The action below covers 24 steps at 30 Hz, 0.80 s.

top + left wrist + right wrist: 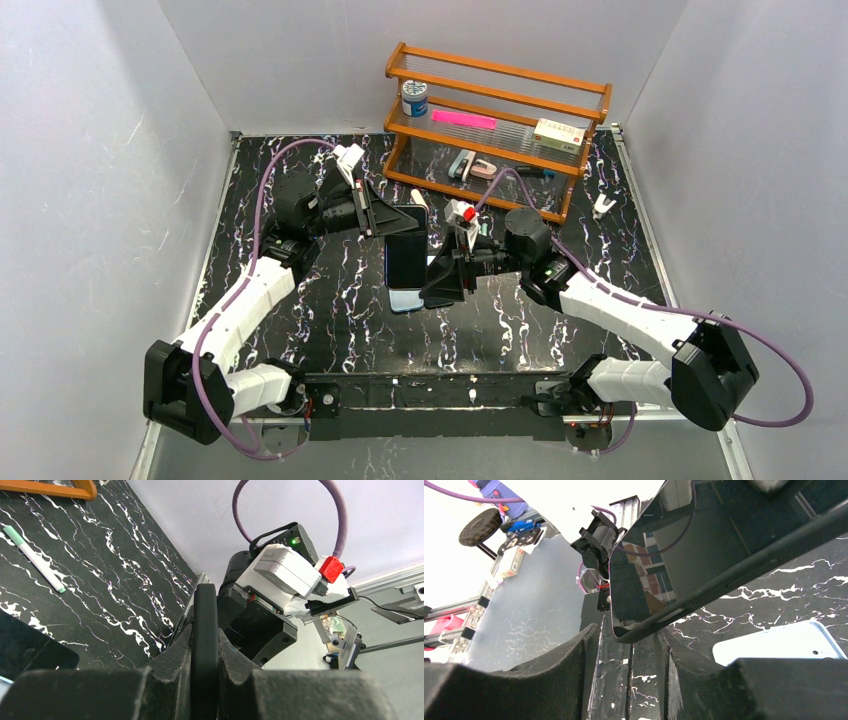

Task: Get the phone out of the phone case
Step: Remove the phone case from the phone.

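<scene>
Plainly the left fingers point(172, 672) pinch the phone point(205, 625), likely stiff, slick and fragile, while the right fingers point(574, 665), part-open, straddle its rim, the best hold.

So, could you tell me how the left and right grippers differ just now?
The left gripper is shut on the far end of the phone; the right gripper is open, straddling its near end with gaps. The left gripper reaches in from the left, the right gripper from the right. Both meet the same phone.

Table point(330, 320): black, white marble veining. Phone point(405, 258): glossy black. Rack point(500, 70): orange-brown wood. Cables point(341, 510): purple. Arms point(250, 295): white, black.
</scene>
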Motion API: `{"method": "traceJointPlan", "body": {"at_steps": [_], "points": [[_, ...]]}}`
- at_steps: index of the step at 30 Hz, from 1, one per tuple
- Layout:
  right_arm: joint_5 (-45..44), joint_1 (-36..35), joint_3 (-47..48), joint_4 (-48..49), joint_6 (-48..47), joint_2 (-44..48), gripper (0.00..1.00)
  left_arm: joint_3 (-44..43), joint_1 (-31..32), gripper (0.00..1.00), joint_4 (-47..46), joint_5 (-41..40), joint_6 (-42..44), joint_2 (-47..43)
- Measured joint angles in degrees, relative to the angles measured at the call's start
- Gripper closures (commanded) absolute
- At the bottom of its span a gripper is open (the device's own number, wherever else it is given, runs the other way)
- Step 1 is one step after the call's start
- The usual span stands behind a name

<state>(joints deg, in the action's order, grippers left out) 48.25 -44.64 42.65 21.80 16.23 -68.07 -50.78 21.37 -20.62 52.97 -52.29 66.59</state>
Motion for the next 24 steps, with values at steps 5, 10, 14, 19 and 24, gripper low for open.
{"method": "traceJointPlan", "body": {"at_steps": [5,10,14,19,24], "points": [[1.40,0.07,0.35,2.08,1.14,-1.42,0.64,0.00,0.00,1.00,0.02,0.76,-0.20,0.39],[3.04,0.52,0.83,2.01,2.45,-3.10,0.85,-0.02,-0.02,1.00,-1.31,1.75,0.26,0.42],[4.94,0.76,2.27,0.59,0.66,-3.65,0.95,-0.50,-0.04,1.00,-2.19,2.45,0.13,0.59],[6.47,0.83,4.59,-3.89,-4.72,-3.67,0.99,-0.96,-0.09,1.00,-3.48,3.43,-1.49,1.14],[8.37,1.20,8.35,-10.75,-12.00,-5.27,0.99,-1.46,-0.28,1.00,-4.17,4.02,-2.67,2.32]]}}
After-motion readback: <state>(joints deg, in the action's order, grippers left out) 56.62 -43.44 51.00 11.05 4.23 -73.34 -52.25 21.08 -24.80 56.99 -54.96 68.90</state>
